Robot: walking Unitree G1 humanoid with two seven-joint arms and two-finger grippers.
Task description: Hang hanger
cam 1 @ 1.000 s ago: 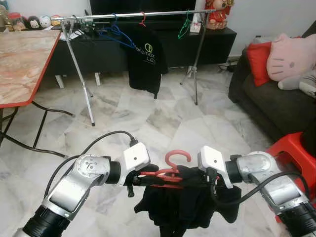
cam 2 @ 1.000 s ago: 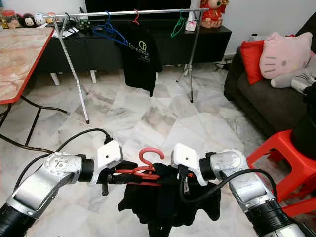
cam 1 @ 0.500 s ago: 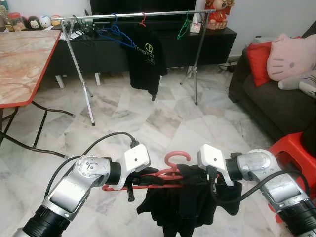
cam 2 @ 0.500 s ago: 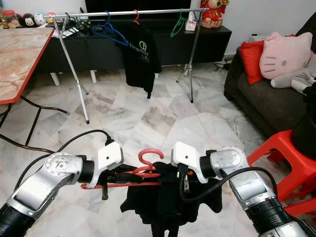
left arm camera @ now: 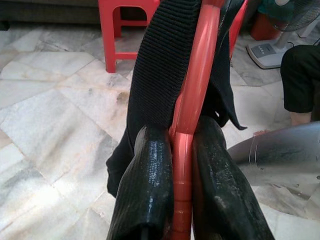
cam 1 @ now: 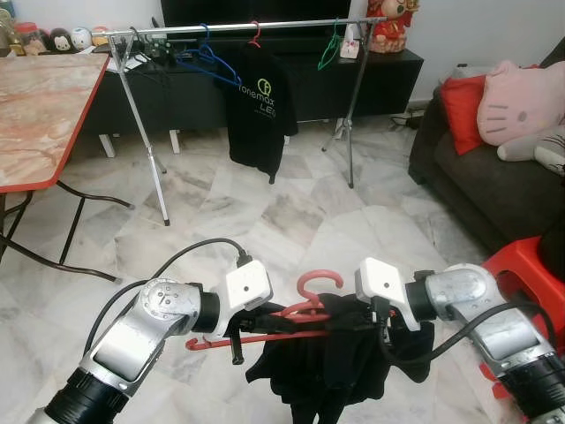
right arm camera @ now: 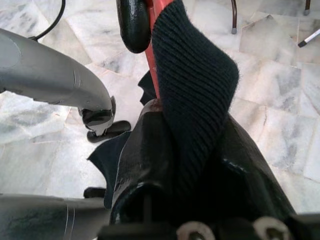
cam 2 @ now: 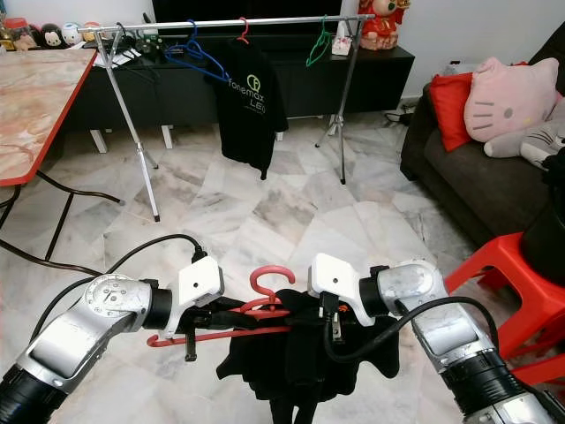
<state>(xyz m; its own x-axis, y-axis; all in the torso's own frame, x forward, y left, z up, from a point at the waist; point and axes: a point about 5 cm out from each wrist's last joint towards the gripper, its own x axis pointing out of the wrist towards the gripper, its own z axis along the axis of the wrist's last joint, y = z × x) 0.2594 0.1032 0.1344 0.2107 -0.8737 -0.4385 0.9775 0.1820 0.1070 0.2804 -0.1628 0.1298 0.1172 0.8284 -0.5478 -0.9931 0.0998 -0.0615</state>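
**Trainee:** Change since the earlier frames, please?

**Instructor:** Compare the red hanger with the frame one second back. Its left end was hidden behind the left gripper; now a bare red bar sticks out past it and dips lower. The rack sits much as before, so you have barely closed on it. You are still carrying, not hanging.

**Trainee:** Grip state?

**Instructor:** In the left wrist view both black fingers clamp the hanger's red shoulder. The right gripper is closed over the black garment where it wraps the hanger.

**Trainee:** And the hanger itself?

**Instructor:** You hold it low between both arms, well apart from the rack, hook upward, garment bunched and drooping beneath. A tilted load may swing.
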